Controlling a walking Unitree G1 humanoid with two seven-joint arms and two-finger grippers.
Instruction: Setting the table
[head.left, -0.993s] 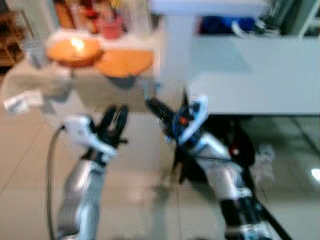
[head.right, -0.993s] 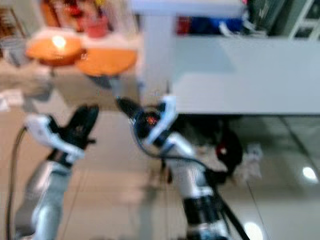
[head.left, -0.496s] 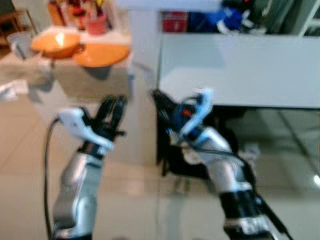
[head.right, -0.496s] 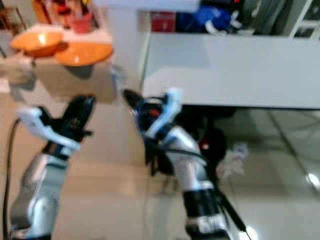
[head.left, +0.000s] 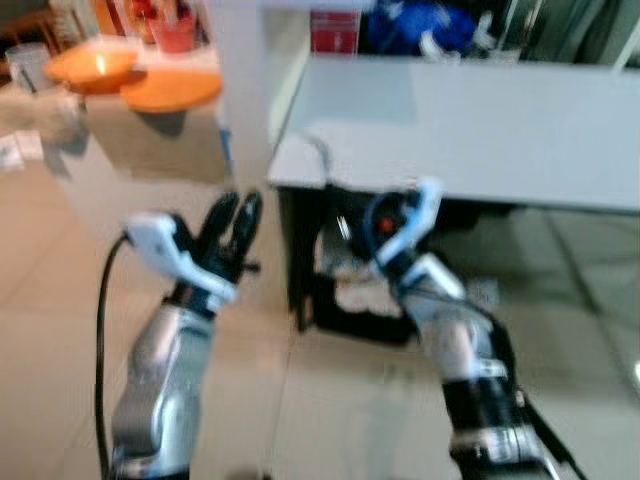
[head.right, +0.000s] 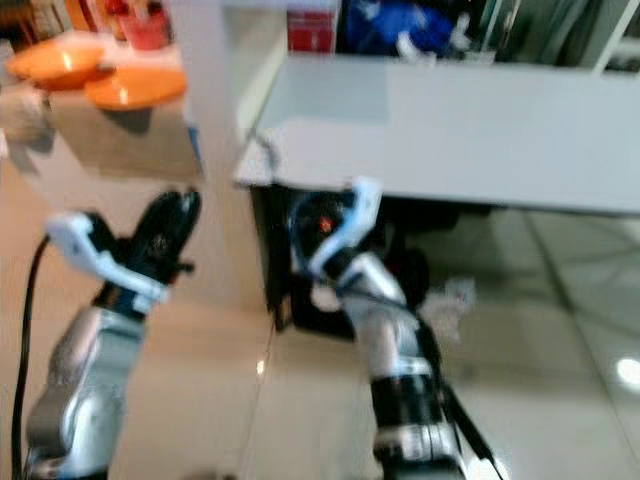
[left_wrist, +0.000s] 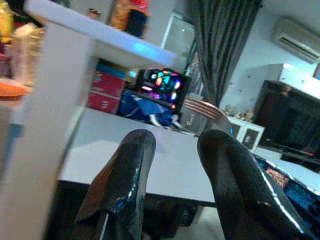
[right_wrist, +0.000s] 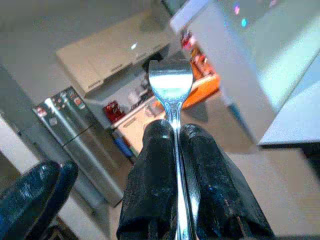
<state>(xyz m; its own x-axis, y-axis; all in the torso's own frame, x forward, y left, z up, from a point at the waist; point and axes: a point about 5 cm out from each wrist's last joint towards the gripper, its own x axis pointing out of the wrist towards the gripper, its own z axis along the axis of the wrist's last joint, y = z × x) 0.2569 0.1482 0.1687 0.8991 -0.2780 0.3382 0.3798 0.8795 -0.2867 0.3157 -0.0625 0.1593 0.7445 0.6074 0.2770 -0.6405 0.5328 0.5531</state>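
Silver and slim, the fork (right_wrist: 171, 95) stands pinched between the two black fingers (right_wrist: 216, 190) of the right gripper (right_wrist: 176, 150), its handle running down the seam where they press together and its head poking out past the tips. In the head views that gripper (head.left: 352, 225) is raised in front of the near edge of the grey table (head.left: 470, 130), just right of the table's near left corner. The left gripper (head.left: 235, 215) is held up to the left of it, well apart from the fork, fingers (left_wrist: 125, 175) parted with a clear gap and nothing between them. Far left, an orange plate (head.left: 170, 90) and an orange bowl (head.left: 95, 68) sit on a separate counter. A white pillar (head.left: 245, 70) rises between counter and table. Pale tiled floor (head.left: 330, 400) lies open beneath both arms; under the table the space is dark and cluttered
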